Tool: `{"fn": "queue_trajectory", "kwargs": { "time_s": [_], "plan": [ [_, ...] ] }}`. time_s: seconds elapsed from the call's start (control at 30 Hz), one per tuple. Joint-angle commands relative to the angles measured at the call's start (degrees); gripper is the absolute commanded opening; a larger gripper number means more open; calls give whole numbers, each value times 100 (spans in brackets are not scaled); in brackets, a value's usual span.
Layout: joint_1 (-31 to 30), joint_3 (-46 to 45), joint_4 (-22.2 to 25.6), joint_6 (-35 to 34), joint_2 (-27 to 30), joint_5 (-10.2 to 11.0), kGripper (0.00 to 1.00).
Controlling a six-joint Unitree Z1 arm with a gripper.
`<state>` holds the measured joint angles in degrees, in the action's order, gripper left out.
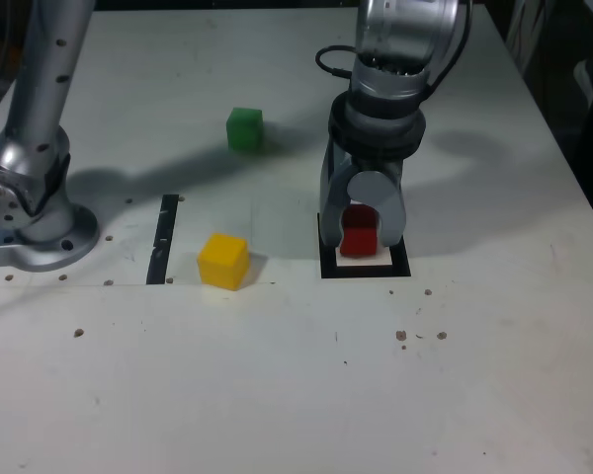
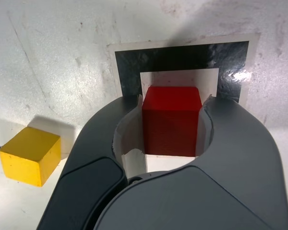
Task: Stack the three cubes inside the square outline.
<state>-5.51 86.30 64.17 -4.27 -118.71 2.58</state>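
Red cube [image 1: 359, 231]: between the two jaws of the pincer [image 1: 362, 235], which is closed on its sides. The wrist view shows a jaw against each side face, with the cube's top and one side face visible between them. Pincer points down over the square outline [image 1: 364, 272], and the cube lies within the black border as seen in both views. White centre shows beside and beyond the cube. Whether its underside touches the counter [image 1: 217, 375] seems hard to settle, since the jaws cover part of the contact area.

Yellow cube [image 1: 223, 261]: on the counter, outside the outline, on its left side in the exterior view; set at an angle, shadow beside it. Apart from the pincer.

Green cube [image 1: 245, 129]: on the counter, farther back in the exterior view than the yellow one, well apart from the outline.

Black strip [image 1: 162, 240]: flat on the counter, left of the yellow cube in the exterior view. Metal post [image 1: 40, 158] with a rounded base stands farther left. Dark cable [image 1: 331, 59] loops beside the arm [image 1: 405, 35].
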Motion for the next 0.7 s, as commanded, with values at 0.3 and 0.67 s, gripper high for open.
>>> {"fn": "queue_trajectory", "kwargs": {
  "time_s": [0.3,0.67],
  "plan": [
    [12,257,469,284,91,-10,93],
    [-211,179,1147,862,1592,222,100]
  ]
}}
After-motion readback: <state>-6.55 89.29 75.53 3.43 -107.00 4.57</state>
